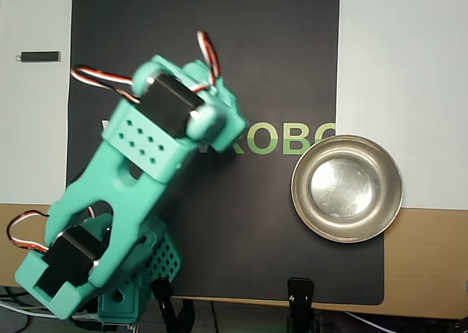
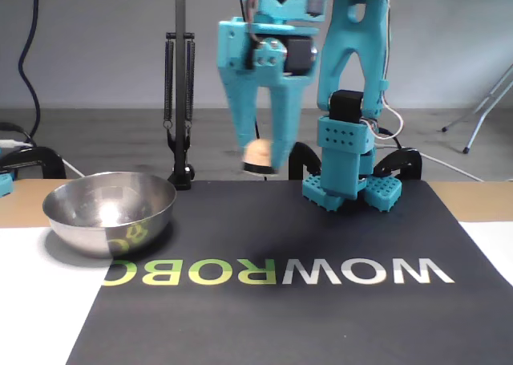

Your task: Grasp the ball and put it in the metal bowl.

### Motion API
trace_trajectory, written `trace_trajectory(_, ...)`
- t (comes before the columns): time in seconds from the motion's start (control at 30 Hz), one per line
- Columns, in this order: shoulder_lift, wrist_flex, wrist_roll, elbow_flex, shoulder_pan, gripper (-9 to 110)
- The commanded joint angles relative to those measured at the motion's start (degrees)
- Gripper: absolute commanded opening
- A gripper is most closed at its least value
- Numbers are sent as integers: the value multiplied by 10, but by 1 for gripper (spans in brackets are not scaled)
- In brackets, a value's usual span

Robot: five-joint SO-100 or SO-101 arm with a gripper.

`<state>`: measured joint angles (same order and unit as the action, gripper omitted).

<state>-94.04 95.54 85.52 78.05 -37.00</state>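
My pincer (image 2: 258, 163) is clenched on the ball (image 2: 258, 154), held in the air above the dark mat (image 2: 321, 301); the metal bowl (image 2: 110, 212) sits well apart at about eight o'clock of it in the fixed view, empty. The risk, as I judge it: the smooth ball sits low at the fingertips and could slip out mid-swing, or I let go short of the rim and it rolls across the bench; overhead, my arm (image 1: 139, 172) hides the ball.

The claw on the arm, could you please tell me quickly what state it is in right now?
Claw: closed on the ball, held in the air above the mat, not yet over the metal bowl.
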Motion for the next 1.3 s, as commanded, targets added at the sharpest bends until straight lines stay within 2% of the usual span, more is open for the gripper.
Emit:
trace_trajectory(0.0, -20, -18, 4, -25, -18, 22)
trace_trajectory(0.73, -18, -48, 4, -25, -180, 22)
trace_trajectory(1.27, 19, -48, 4, -54, -238, 22)
